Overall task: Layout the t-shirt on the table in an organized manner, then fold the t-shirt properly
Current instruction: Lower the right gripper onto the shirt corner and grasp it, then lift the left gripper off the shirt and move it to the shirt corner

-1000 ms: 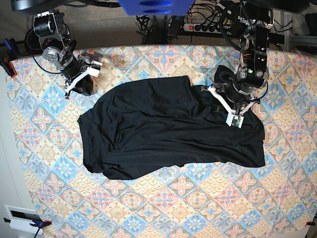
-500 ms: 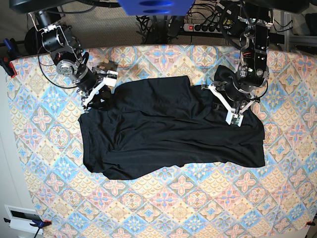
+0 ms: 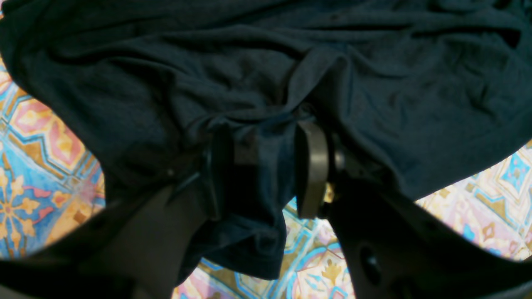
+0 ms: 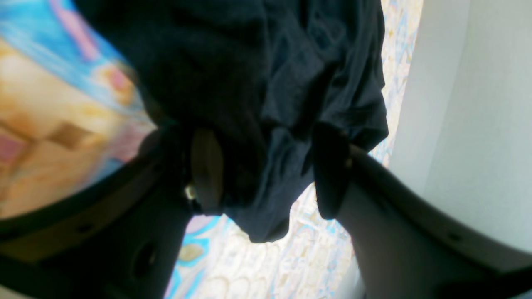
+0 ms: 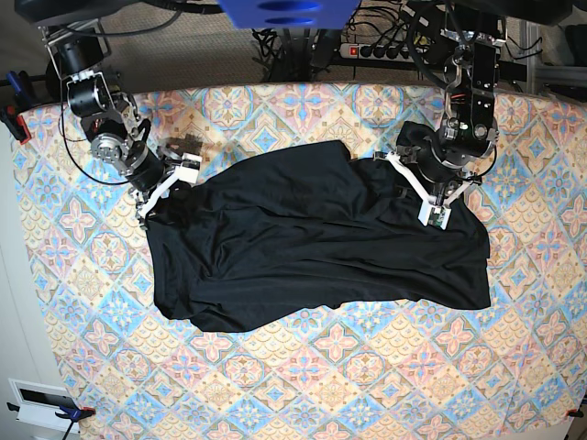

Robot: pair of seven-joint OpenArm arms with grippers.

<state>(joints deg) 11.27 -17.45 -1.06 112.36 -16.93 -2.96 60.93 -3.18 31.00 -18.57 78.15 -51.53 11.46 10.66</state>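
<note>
The black t-shirt (image 5: 312,238) lies spread across the middle of the patterned table (image 5: 303,385), wrinkled, with its lower hem toward the front. My left gripper (image 5: 431,181) stands at the shirt's upper right and is part open above the fabric, holding nothing; in the left wrist view the t-shirt (image 3: 374,83) lies below the parted left gripper (image 3: 266,174) pads. My right gripper (image 5: 168,188) sits at the shirt's upper left corner. In the right wrist view the right gripper (image 4: 268,178) jaws stand wide apart, with t-shirt (image 4: 291,62) fabric hanging loosely between them.
A power strip (image 5: 376,50) and cables lie behind the table's far edge. A red clamp (image 5: 14,124) holds the cloth at the left edge. Patterned table cloth (image 3: 41,187) shows beside both grippers.
My right gripper has come from the far left corner toward the shirt's upper left edge, and its jaws have spread apart. The left gripper has stayed part open and barely moved.
</note>
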